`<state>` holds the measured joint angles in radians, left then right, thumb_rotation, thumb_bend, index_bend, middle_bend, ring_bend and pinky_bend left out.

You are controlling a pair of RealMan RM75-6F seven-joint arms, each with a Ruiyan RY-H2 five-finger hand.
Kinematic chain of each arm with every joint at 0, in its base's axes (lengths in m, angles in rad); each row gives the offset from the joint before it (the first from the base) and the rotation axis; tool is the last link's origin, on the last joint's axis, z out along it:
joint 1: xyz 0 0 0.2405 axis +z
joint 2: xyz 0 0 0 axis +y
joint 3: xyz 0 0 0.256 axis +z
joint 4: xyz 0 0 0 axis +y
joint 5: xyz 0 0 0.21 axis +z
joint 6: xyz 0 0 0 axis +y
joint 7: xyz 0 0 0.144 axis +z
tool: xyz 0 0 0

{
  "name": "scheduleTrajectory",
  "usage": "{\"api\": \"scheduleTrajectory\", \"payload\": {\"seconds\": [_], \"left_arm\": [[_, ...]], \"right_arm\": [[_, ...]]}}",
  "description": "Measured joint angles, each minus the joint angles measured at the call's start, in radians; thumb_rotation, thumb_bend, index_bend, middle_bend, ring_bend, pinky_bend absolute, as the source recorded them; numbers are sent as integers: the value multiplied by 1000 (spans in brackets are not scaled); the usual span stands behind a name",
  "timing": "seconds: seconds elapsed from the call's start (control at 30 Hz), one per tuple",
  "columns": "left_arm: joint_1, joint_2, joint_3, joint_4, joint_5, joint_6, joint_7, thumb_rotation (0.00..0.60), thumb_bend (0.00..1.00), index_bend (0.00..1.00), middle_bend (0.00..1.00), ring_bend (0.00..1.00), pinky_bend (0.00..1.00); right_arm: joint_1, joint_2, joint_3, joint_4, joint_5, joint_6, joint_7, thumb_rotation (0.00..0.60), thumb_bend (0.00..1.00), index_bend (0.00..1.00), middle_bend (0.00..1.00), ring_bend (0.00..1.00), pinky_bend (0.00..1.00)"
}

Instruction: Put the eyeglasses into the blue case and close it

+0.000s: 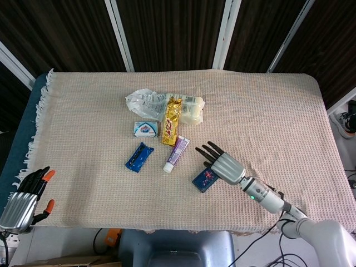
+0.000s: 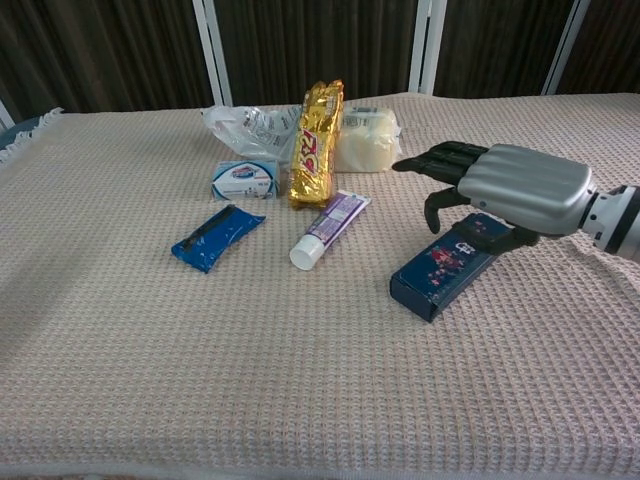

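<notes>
The blue case (image 1: 204,178) (image 2: 450,265) lies with its lid down, patterned top facing up, on the cloth right of the toothpaste tube. My right hand (image 1: 222,164) (image 2: 510,185) is palm-down over the case's far end, fingers stretched toward the snacks and the thumb side resting on the lid. It holds nothing. No view shows the eyeglasses. My left hand (image 1: 25,197) hangs off the table's near left corner, fingers apart and empty; the chest view does not show it.
On the beige cloth (image 1: 83,122) lie a toothpaste tube (image 1: 176,154) (image 2: 330,228), a blue wrapper (image 1: 139,156) (image 2: 217,236), a gold snack pack (image 1: 172,119) (image 2: 317,142), a small blue-white box (image 1: 146,128), a clear bag (image 1: 143,102) and a cream packet (image 1: 190,109).
</notes>
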<state>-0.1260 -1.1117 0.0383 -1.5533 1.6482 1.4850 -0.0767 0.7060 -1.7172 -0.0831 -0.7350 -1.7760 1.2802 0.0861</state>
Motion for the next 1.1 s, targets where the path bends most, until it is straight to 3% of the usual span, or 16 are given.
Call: {"api": "scheduleTrajectory", "payload": {"seconds": [0.07,0.27,0.47,0.77,1.1], "left_arm": [[0,0,0,0,0,2,-1,600,436,0,0,0,111],[1,1,-1,3,-1,4,-7,600,436,0,0,0,114],[2,0,-1,3,1,7,-6,600,435,0,0,0,114],[0,-5,-1,-2,-1,1,10,600,435,0,0,0,115],[-2,-4,-4,-1,-8,-3,7,600,435,0,0,0,116]], "right_arm": [[4,-4,8,-1,3,2,-7,600,691,524,107,0,0],[4,4,16,-14,4,30,1,600,444,470,106,0,0],[2,78,-4,-95,-11,35,21,600,299,383,73,0,0],[18,239,-45,-287,-20,-77,-30,600,291,357,57,0,0],[53,251,-36,-362,25,-241,-125,600,290,381,56,0,0]]}}
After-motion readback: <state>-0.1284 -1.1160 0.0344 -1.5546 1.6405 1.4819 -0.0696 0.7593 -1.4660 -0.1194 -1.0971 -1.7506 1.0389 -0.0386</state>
